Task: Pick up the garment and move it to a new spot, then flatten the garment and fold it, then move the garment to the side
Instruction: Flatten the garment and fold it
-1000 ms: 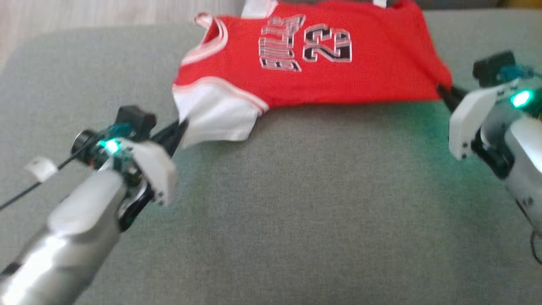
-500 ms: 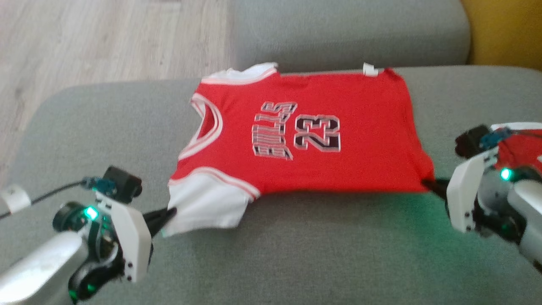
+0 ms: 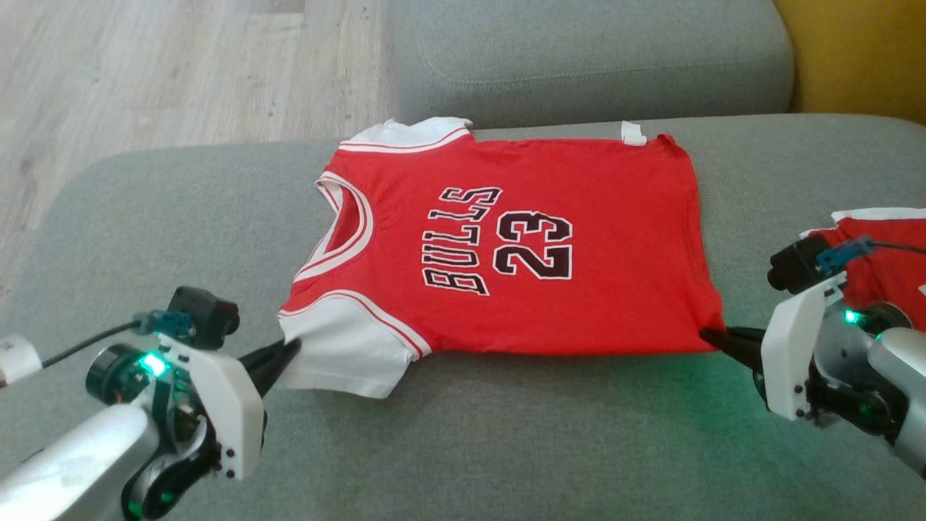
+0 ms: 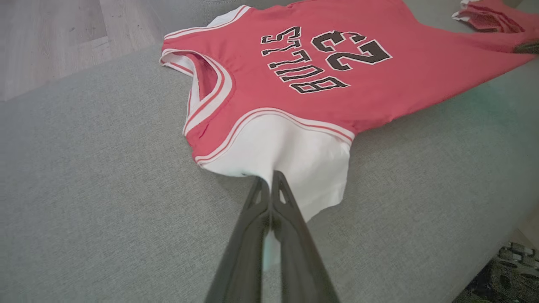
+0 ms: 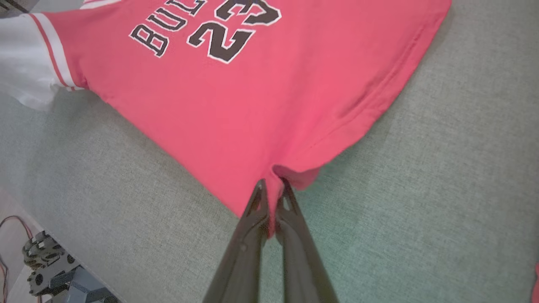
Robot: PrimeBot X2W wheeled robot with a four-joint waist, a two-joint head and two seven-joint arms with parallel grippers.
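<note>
The garment (image 3: pixel 579 217) is a red jersey with white sleeves and black "BULLS 23" lettering, spread flat across a grey sofa seat (image 3: pixel 506 449). My left gripper (image 3: pixel 291 349) is shut on the near white sleeve, seen pinched between its fingers in the left wrist view (image 4: pixel 269 179). At the jersey's near hem corner my right gripper (image 3: pixel 705 334) is shut on the red cloth, which bunches between its fingers in the right wrist view (image 5: pixel 273 182). The jersey (image 4: pixel 421 71) (image 5: pixel 236 105) lies stretched between both grips.
A second red garment (image 3: pixel 886 239) lies on the seat at the right, behind my right wrist. The sofa's back cushion (image 3: pixel 593 58) rises past the jersey. Wooden floor (image 3: pixel 145 72) is at the upper left, a yellow surface (image 3: pixel 861 51) at the upper right.
The head camera has tilted, so the whole scene sits lower in the picture. The jersey now lies flatter and smoother on the seat, both grippers still shut on it.
</note>
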